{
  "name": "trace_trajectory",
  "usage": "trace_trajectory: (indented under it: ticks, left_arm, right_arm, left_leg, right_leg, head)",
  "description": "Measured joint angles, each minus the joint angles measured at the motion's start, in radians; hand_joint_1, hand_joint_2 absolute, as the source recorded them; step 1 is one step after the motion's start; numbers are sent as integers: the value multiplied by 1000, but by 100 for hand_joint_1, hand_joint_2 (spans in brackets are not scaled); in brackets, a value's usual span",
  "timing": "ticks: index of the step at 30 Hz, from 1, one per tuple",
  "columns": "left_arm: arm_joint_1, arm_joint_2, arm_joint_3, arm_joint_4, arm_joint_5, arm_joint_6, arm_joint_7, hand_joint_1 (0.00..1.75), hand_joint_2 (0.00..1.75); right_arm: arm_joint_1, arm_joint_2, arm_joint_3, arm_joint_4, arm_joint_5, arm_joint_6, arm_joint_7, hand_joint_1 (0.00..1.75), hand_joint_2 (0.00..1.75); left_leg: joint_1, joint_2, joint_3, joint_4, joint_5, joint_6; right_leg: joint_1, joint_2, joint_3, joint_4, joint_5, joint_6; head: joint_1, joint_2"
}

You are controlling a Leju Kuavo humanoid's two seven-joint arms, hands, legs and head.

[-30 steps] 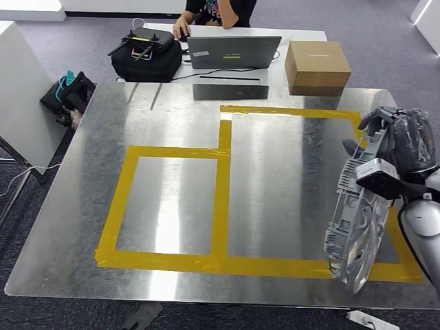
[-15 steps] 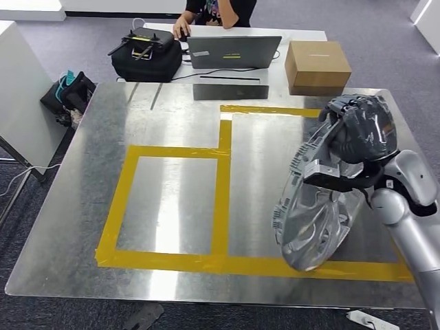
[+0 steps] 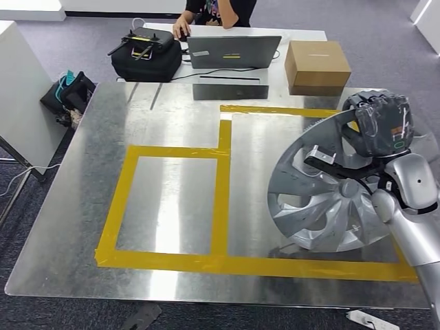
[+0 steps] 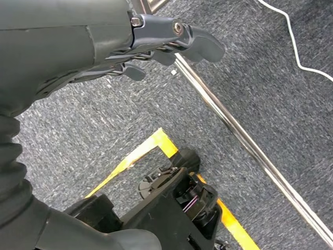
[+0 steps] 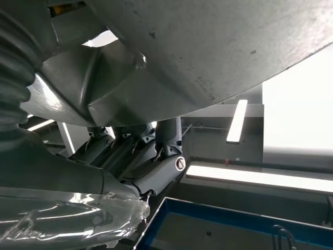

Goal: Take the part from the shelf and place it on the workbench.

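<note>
Cardboard box [image 3: 317, 67] behind wheel cover [image 3: 324, 199], laptop [image 3: 234, 51] beside box

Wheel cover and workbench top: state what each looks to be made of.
Wheel cover: probably moulded plastic with silver metallic paint; thin curved spokes, soft sheen, ribbed grey underside at the rim. Workbench: sheet metal, likely galvanised or brushed steel; streaky grey reflections, thin edge, yellow tape stuck on.

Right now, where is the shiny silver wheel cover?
Head view, right side: the silver wheel cover hangs over the big yellow-taped rectangle, held by the right hand.
</note>
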Motion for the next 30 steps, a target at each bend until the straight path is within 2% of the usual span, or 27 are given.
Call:
trace_trajectory:
  ticks: [12, 16, 25, 30]
  left_arm:
    - [0, 0, 0, 0, 0, 0, 0, 0, 175]
    - [0, 0, 0, 0, -1, 8, 0, 0, 175]
    - [0, 3, 2, 0, 0, 40, 3, 0, 175]
    - [1, 5, 2, 0, -9, 51, 31, 0, 175]
  right_arm:
    - [-2, 0, -8, 27, 0, 0, 2, 175, 175]
    - [-1, 0, -15, 31, -14, 5, -7, 0, 0]
    - [4, 0, -28, 33, -40, 13, -35, 0, 0]
    - [6, 1, -29, 35, -35, 48, -19, 0, 0]
  left_leg:
    - [0, 0, 0, 0, 0, 0]
    - [0, 0, 0, 0, 0, 0]
    - [0, 0, 0, 0, 0, 0]
    - [0, 0, -1, 0, 0, 0]
  right_leg:
    - [0, 0, 0, 0, 0, 0]
    - [0, 0, 0, 0, 0, 0]
    - [0, 0, 0, 0, 0, 0]
    - [0, 0, -1, 0, 0, 0]
  head:
    - [0, 0]
    - [0, 0]
    - [0, 0]
    - [0, 0]
